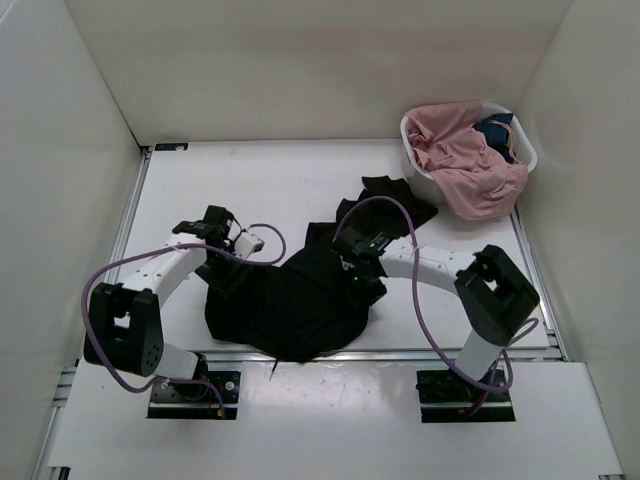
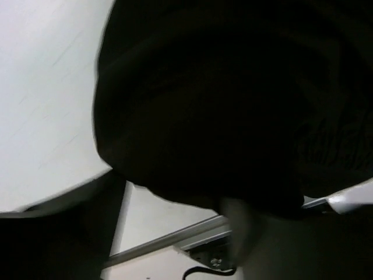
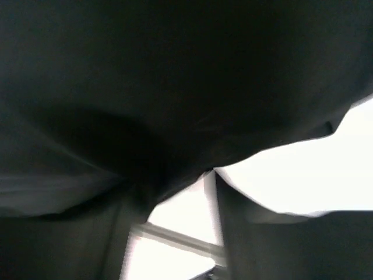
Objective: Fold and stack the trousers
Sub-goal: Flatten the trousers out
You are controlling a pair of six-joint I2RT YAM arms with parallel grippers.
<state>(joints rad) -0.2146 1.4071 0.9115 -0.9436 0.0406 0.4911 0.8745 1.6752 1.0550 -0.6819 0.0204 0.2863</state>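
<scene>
The black trousers (image 1: pixel 300 300) are lying in a crumpled heap at the middle of the white worktop's (image 1: pixel 220 180) near edge, one leg trailing toward the far right corner. The left fingers (image 1: pixel 226 270) are sitting at the heap's left side and the right fingers (image 1: pixel 362 282) on its right, and dark cloth is filling both wrist views; both pairs are partly open and closing. In the far right corner a white basket (image 1: pixel 413 150) is holding a pink garment (image 1: pixel 470 165) and a dark blue garment (image 1: pixel 497 130), with white walls closing in three sides.

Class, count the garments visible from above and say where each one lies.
3: the black trousers on the table; a pink garment and a dark blue garment in the white basket. More may lie underneath.
</scene>
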